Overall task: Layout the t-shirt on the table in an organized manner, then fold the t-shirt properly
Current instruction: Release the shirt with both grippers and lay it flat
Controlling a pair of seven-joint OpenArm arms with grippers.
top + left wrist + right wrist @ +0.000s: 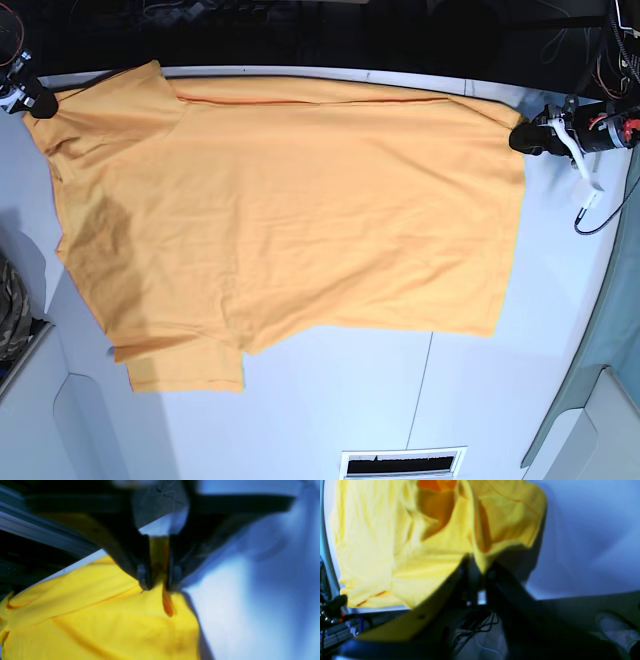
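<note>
The orange-yellow t-shirt (290, 220) lies spread wide on the white table (400, 410), its far edge along the table's back rim and one sleeve sticking out at the near left. My left gripper (518, 137) sits at the shirt's far right corner. In the left wrist view its jaws (158, 586) stand slightly apart with a fold of the t-shirt (100, 620) running up between them. My right gripper (45, 108) is at the far left corner. In the right wrist view its jaws (480, 572) are nearly shut on a tip of the t-shirt (395, 542).
A camouflage-patterned cloth (10, 310) shows at the left edge. A dark seam line (420, 390) crosses the near table, and a slotted vent (402, 465) sits at the front. Cables (600, 200) hang beside my left arm. Dark clutter lies beyond the back edge.
</note>
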